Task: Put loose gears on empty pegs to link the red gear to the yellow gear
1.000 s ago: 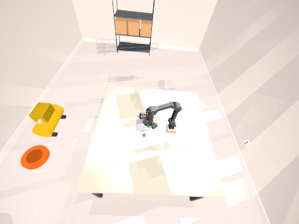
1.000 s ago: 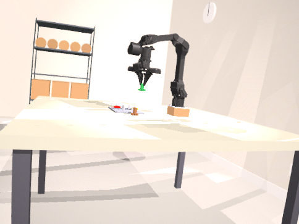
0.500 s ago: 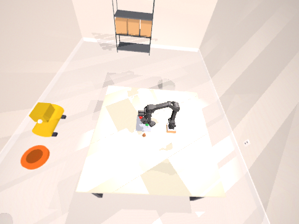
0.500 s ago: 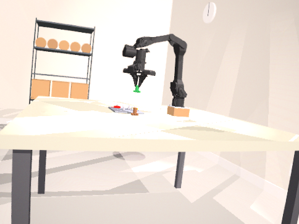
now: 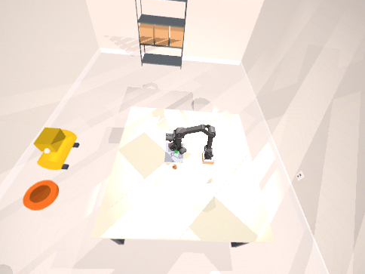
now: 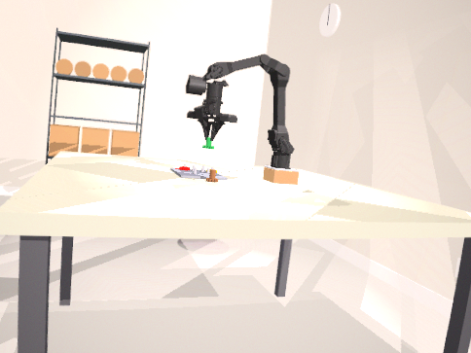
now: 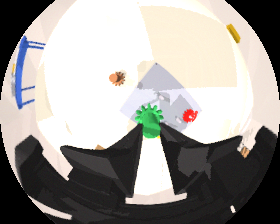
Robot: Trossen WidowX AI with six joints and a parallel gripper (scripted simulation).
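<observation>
My gripper [image 6: 209, 138] [image 7: 150, 126] is shut on the green gear [image 6: 208, 144] [image 7: 149, 116] by its upright handle and holds it level, well above the grey board [image 5: 168, 159] [image 7: 155, 74]. The green gear also shows in the top view [image 5: 176, 152]. The red gear [image 6: 184, 168] [image 7: 190, 113] sits on the board. The yellow gear is mostly hidden; a bit of yellow shows behind the green handle in the wrist view. Pale pegs stand on the board between them. An orange-brown gear [image 5: 174, 167] [image 6: 212, 176] [image 7: 118, 78] stands on the table beside the board.
The arm's orange base block [image 5: 208, 161] [image 6: 280, 175] stands on the table [image 5: 151, 207] [image 6: 146, 204] to the right of the board. A shelf [image 5: 162, 20] [image 6: 99, 80] stands on the floor behind the table.
</observation>
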